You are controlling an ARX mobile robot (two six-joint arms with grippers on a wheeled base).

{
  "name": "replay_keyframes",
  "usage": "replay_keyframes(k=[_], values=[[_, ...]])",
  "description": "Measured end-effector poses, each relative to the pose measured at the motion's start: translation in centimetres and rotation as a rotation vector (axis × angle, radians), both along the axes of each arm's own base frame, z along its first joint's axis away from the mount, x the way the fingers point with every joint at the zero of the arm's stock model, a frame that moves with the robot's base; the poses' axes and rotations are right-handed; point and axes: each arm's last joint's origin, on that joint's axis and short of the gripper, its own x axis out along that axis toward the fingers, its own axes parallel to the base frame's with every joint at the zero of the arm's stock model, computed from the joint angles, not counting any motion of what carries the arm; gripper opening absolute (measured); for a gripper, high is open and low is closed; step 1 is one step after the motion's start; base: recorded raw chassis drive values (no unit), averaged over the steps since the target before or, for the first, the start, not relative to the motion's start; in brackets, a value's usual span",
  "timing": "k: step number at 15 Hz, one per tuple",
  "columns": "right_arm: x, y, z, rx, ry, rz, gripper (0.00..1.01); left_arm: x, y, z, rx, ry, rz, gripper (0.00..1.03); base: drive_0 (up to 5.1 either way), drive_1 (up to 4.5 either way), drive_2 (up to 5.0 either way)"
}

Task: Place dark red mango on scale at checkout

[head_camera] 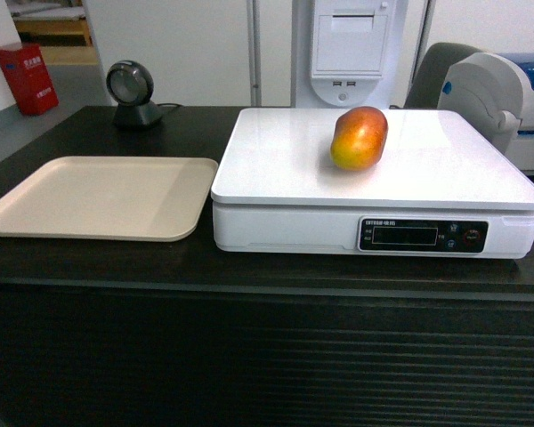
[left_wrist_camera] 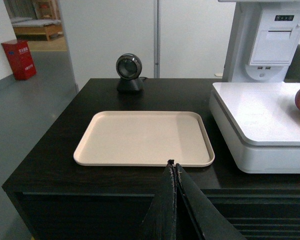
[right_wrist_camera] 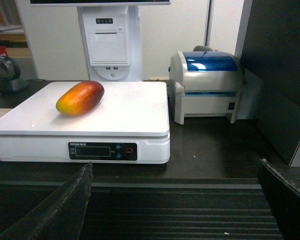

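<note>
**Both claws back, mango on the scale**

Left gripper (left_wrist_camera: 175, 170) is pinched closed and empty, short of the beige tray (left_wrist_camera: 140, 137). Right gripper (right_wrist_camera: 175, 200) gapes wide, empty. The nearer dark red mango (right_wrist_camera: 80, 98) lies ahead, on the scale (right_wrist_camera: 135, 107), long axis slanting.

Neither arm shows in the head view. In the left wrist view the left gripper (left_wrist_camera: 174, 167) points forward with its two dark fingers (left_wrist_camera: 166, 200) pressed together, the jaws closed with nothing between them, tips held just above the near edge of the counter (left_wrist_camera: 55, 165). In the right wrist view the right gripper (right_wrist_camera: 177, 200) has its jaws spread wide, one dark finger (right_wrist_camera: 65, 205) at the lower left and the other at the lower right, holding nothing.
</note>
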Motion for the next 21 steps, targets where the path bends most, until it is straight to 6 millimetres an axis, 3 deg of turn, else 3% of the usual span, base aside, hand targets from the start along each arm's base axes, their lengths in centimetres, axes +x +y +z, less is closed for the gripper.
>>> replay_keyframes(k=[6, 15, 16, 21], values=[[0.0, 0.0, 0.0, 0.0, 0.0, 0.0, 0.98, -1.6, 0.0, -1.8, 0.0, 0.0, -0.001, 0.02, 0.0, 0.0, 0.0], [0.0, 0.0, 0.0, 0.0, 0.0, 0.0, 0.98, -3.3, 0.0, -2.4, 0.0, 0.041, -0.003, 0.02, 0.0, 0.0, 0.0], [0.0, 0.0, 0.0, 0.0, 0.0, 0.0, 0.98, -3.6, 0.0, -1.8, 0.0, -0.019, -0.002, 0.02, 0.0, 0.0, 0.0], [0.0, 0.0, 0.0, 0.0, 0.0, 0.0, 0.98, -3.6, 0.0, -2.0, 0.0, -0.002, -0.002, 0.02, 0.0, 0.0, 0.0]])
